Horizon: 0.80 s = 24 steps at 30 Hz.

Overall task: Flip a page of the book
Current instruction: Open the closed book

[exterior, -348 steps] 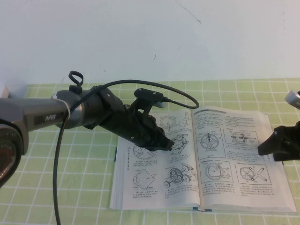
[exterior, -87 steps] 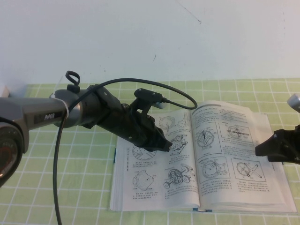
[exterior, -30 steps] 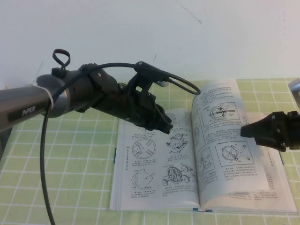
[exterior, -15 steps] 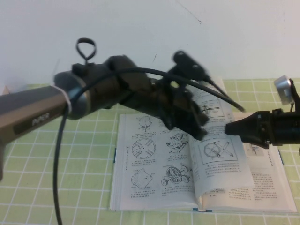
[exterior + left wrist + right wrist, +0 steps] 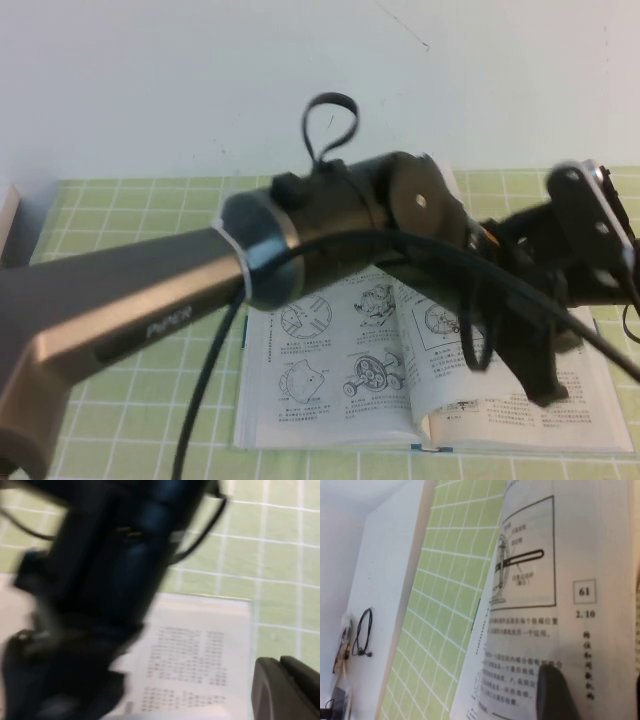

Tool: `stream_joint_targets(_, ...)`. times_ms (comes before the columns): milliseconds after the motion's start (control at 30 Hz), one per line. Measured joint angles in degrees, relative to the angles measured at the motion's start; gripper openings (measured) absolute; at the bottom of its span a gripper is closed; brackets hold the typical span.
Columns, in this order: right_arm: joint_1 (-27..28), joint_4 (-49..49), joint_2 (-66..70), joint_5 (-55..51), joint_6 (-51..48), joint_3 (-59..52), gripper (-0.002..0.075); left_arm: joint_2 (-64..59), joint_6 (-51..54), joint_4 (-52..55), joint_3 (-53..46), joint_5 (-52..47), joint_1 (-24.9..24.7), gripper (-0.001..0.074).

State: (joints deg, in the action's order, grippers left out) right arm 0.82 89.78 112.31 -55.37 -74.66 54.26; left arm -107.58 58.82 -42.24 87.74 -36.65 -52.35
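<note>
Page [image 5: 430,340] lifted mid-book [image 5: 330,380], thin, floppy, tears easily; take its free edge. Left gripper [image 5: 545,385] at 3 o'clock, right gripper [image 5: 555,690] against page; fingers' state: cannot tell.

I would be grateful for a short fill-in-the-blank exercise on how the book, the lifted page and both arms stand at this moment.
1. The book lies ____ on the green checked cloth.
2. The page arches above the book's ____ half.
3. In the high view the left end effector hangs over the book's ____ side.
4. The right end effector shows beside a box printed with the number ____.

Missing words: open; right; right; 61
</note>
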Motion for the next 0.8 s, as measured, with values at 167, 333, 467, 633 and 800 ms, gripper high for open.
stream_joint_targets(167,0.0,0.0,0.0,0.13,-0.45,0.0,0.0309,0.0,-11.77,18.56,0.04,-0.41,-6.91,-0.0004)
stream_joint_targets(333,0.0,0.0,0.0,0.56,-0.67,0.0,0.0304,-1.21,-29.76,40.89,0.04,-0.03,-13.6,-0.0004)
stream_joint_targets(467,0.0,0.0,0.0,0.81,-0.76,0.0,0.0303,-3.23,-32.64,44.57,0.13,2.87,-14.93,-0.0004)
stream_joint_targets(633,0.0,-0.1,0.0,1.16,-1.37,0.0,0.03,-7.97,-34.05,47.92,0.13,6.72,-14.59,-0.0004)
stream_joint_targets(800,0.0,-0.1,0.0,1.18,-2.13,0.0,0.03,-11.43,-34.32,48.25,0.13,8.23,-13.0,-0.0004)
